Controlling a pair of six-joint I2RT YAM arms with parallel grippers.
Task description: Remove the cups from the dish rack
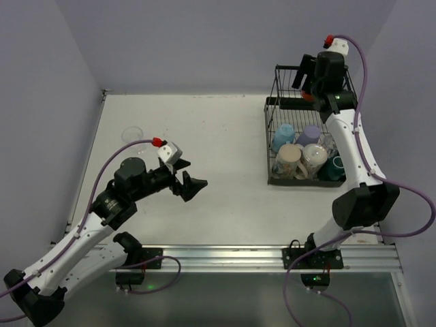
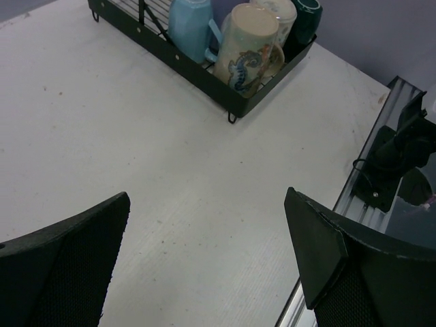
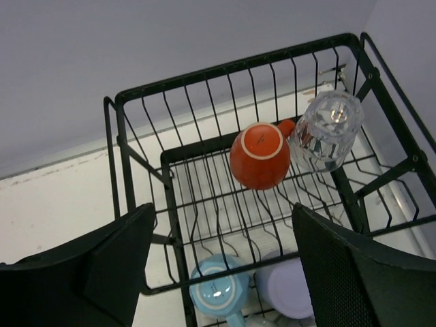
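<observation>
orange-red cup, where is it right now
In the right wrist view the orange-red cup sits upside down in the upper basket of the dish rack, just left of an upturned clear glass.

Top cam sits high behind me; both wrist cams share the dish rack (image 2: 197, 76), right close, left far.

Left gripper (image 2: 208, 201), jaws wide, over the tabletop (image 2: 136, 143); dish rack (image 2: 170, 58) ahead holds a beige mug (image 2: 248, 48) beside a light blue cup (image 2: 189, 27).
</observation>
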